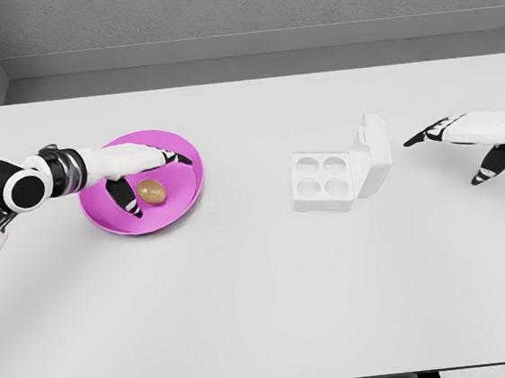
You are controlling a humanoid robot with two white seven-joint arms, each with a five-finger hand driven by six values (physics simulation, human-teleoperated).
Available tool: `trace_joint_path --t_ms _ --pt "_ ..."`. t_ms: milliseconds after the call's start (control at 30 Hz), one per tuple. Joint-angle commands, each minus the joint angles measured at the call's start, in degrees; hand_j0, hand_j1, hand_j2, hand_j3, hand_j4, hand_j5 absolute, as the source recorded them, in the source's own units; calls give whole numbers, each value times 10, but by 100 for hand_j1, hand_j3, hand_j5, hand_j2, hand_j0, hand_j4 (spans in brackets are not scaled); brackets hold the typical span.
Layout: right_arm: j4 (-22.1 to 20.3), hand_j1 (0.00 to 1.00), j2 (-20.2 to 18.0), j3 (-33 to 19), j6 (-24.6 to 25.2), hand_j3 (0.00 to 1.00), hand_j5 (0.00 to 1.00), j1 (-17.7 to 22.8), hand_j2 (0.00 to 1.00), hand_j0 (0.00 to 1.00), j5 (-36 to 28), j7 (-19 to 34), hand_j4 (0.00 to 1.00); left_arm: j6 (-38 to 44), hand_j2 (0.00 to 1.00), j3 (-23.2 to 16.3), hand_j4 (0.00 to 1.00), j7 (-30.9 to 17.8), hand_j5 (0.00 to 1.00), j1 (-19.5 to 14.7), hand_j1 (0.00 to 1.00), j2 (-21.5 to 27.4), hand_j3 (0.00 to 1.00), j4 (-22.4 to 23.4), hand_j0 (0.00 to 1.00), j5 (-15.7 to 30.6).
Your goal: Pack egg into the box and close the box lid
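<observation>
Reaching over the round pink plate [102,218], the left hand [137,169] has spread fingers just above the small brown egg [152,191]. The open white box [328,179] sits a little right of the middle, near the spread right hand [473,134].

white table [265,305], magenta plate [181,151]

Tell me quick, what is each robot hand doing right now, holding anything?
Left robot hand: open, over the pink plate by the egg, holding nothing.
Right robot hand: open, empty, right of the egg box.
</observation>
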Motion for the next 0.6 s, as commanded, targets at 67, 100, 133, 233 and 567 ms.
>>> trace_joint_path --t_ms 67,100,133,233,567 --pt "-6 100 -1 -1 1 100 100 0 100 100 -3 0 100 -1 100 4 100 2 100 0 100 -11 100 16 100 1" --pt "-6 100 -1 -1 1 100 100 0 100 100 -3 0 100 -1 100 5 100 2 100 0 100 -12 100 16 100 1" --pt "-6 100 -1 0 1 100 100 1 100 100 -3 0 100 -1 100 5 100 2 100 -1 100 -12 100 16 100 1" --pt "-6 100 -2 0 1 100 100 0 100 100 -3 0 100 -1 100 6 100 2 100 -1 100 -12 100 14 100 2" --pt "-16 100 -8 0 1 100 100 1 100 100 -3 1 100 -1 100 5 100 6 100 0 100 -11 100 17 100 1"
